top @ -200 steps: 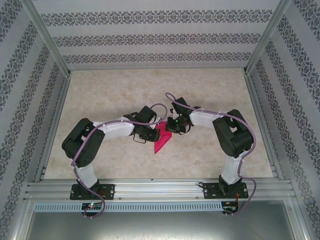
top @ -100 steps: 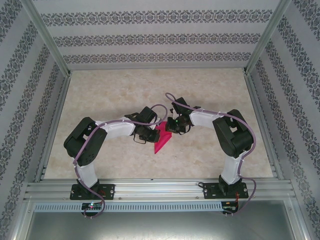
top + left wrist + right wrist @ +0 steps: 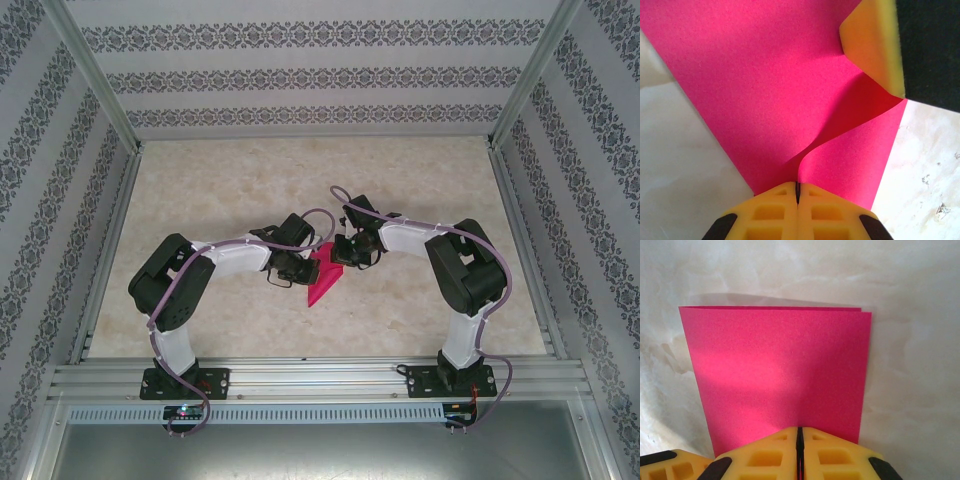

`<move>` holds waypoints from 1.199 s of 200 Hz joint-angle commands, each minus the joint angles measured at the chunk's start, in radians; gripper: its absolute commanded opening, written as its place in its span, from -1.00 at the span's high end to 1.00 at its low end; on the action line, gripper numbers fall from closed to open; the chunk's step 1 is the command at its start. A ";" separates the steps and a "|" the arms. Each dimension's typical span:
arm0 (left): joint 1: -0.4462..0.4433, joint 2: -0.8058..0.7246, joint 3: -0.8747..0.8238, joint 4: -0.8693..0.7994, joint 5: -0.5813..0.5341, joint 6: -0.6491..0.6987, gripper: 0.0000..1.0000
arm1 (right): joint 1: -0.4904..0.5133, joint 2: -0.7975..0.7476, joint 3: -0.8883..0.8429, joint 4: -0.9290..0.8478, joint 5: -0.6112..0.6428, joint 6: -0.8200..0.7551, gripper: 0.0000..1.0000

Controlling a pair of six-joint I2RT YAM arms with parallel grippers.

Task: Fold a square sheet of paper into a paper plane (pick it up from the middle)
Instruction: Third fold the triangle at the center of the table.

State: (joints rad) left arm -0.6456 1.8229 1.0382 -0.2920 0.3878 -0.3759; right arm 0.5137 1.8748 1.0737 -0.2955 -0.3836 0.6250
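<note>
One folded magenta sheet of paper [image 3: 322, 278], held at one gripper; left gripper [image 3: 797, 186] clenched on one edge; right gripper [image 3: 800, 432] slightly open at the opposite edge.

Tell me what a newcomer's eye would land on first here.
The magenta-pink sheet of paper, vivid against the pale marbled table, is mid-table between the two arms. The left gripper is shut on it with its yellow fingers, and the right gripper is slightly open at it. In the left wrist view the paper bows in a curve between them.
</note>
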 commanded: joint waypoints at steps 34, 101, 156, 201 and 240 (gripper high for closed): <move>0.015 0.012 0.007 -0.026 -0.004 -0.024 1.00 | -0.030 -0.090 -0.024 0.020 0.005 0.058 0.64; 0.015 0.016 -0.004 -0.006 0.008 -0.035 1.00 | -0.048 -0.437 -0.264 0.175 0.075 0.171 0.61; 0.015 0.025 -0.002 0.000 0.019 -0.039 1.00 | 0.065 -0.681 -0.535 0.390 0.237 0.259 0.61; 0.017 0.026 -0.003 0.001 0.020 -0.041 1.00 | 0.143 -0.671 -0.602 0.442 0.199 0.397 0.67; 0.017 0.028 0.001 -0.007 0.016 -0.034 1.00 | 0.265 -0.602 -0.589 0.486 0.242 0.440 0.72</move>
State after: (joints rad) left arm -0.6449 1.8252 1.0382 -0.2909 0.3962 -0.4019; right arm 0.7189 1.2335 0.4789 0.1162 -0.1883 1.0065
